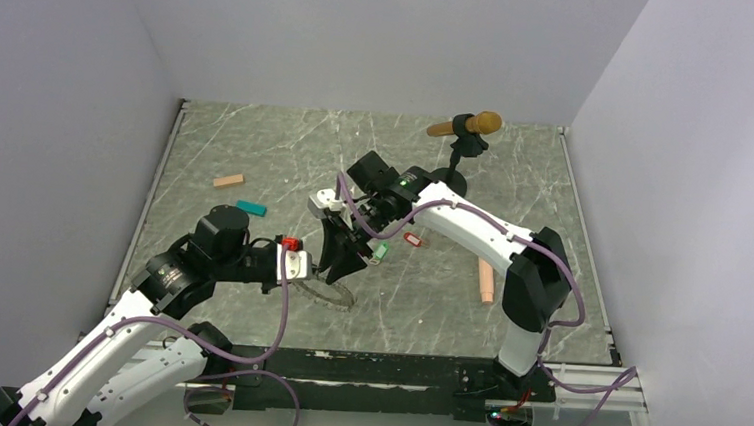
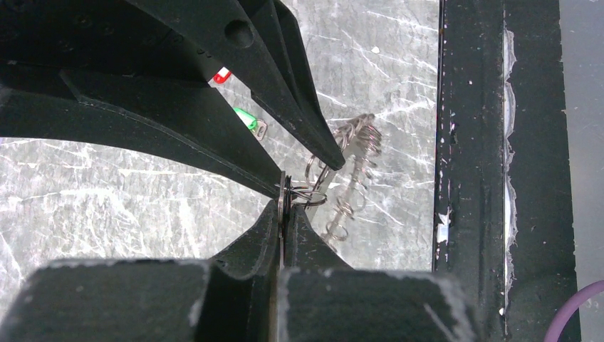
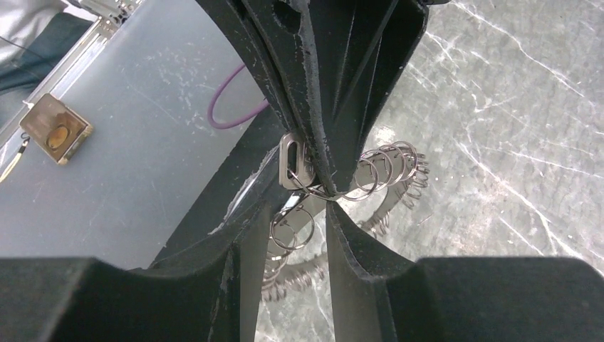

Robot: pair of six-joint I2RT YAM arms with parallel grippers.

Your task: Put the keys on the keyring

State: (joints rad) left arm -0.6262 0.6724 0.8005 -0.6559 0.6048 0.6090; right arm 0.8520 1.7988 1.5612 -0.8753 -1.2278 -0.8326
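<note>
My left gripper (image 2: 285,214) clamps 1 small silver metal key (image 3: 293,160), blade hidden. My right gripper (image 2: 311,176) straddles the coiled dark metal keyring (image 2: 356,171); its jaws are partly open.

Both arms converge just above the keyring (image 1: 336,305). The left gripper (image 2: 283,210) is clamped on the flat metal head of a key (image 3: 292,160). The right gripper (image 3: 285,217) points mostly sideways, jaws slightly parted.
</note>
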